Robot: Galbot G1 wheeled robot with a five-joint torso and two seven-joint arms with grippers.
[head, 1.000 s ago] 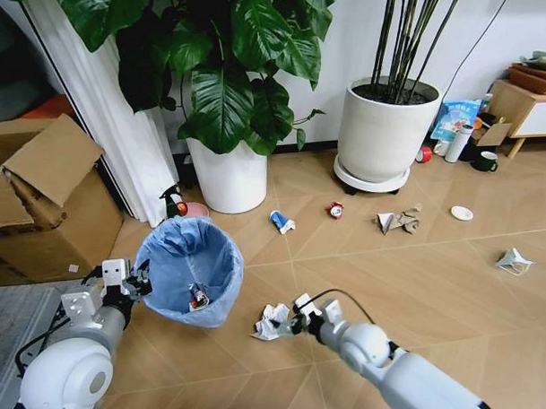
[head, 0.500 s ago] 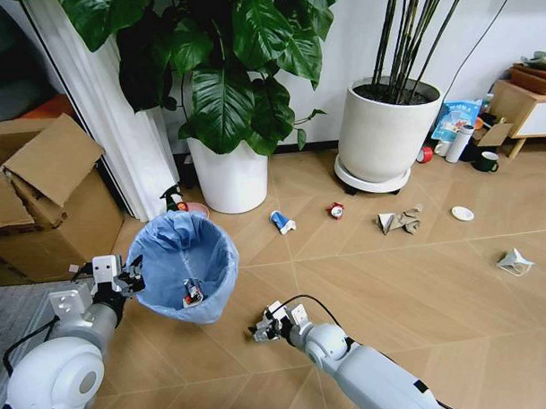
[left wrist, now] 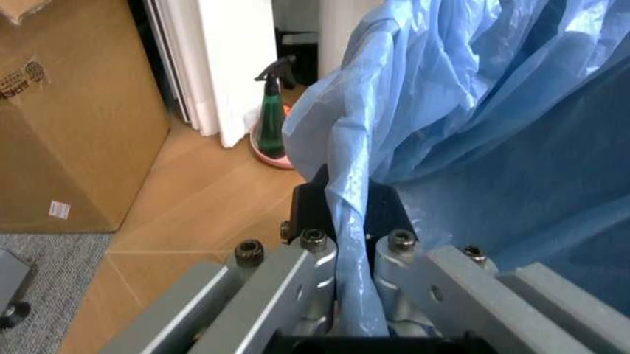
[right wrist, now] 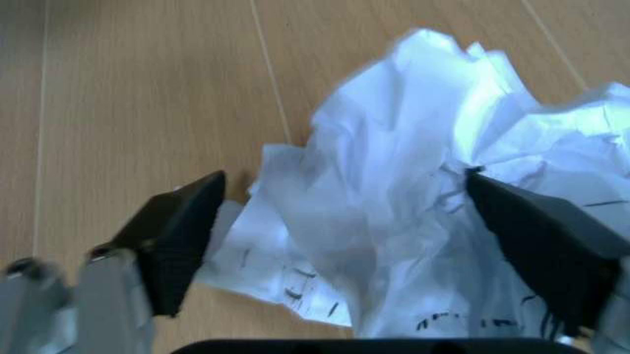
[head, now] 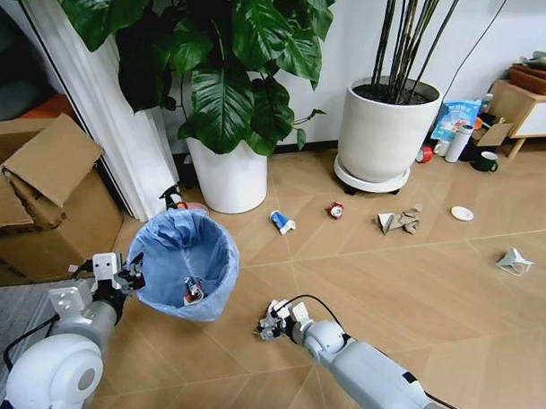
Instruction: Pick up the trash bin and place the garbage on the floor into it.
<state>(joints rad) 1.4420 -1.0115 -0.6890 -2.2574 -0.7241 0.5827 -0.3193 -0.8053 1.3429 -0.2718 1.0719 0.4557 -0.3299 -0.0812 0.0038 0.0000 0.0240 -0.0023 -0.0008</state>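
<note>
The trash bin, lined with a crinkly light-blue bag, is tilted at the lower left of the floor, with a small piece of litter inside. My left gripper is shut on its rim and bag edge. My right gripper is low over the floor, open, and its fingers straddle a crumpled white paper. More garbage lies beyond: a blue can, a red can, cardboard bits, a white lid and a white face mask.
Two white planters stand against the back wall. Cardboard boxes fill the left side, and a green spray bottle stands behind the bin. A dark mug and a wooden cabinet are at the far right.
My right gripper has moved left from beside the crumpled paper to over it, fingers now on either side. The bin and left gripper shifted slightly left and up.
</note>
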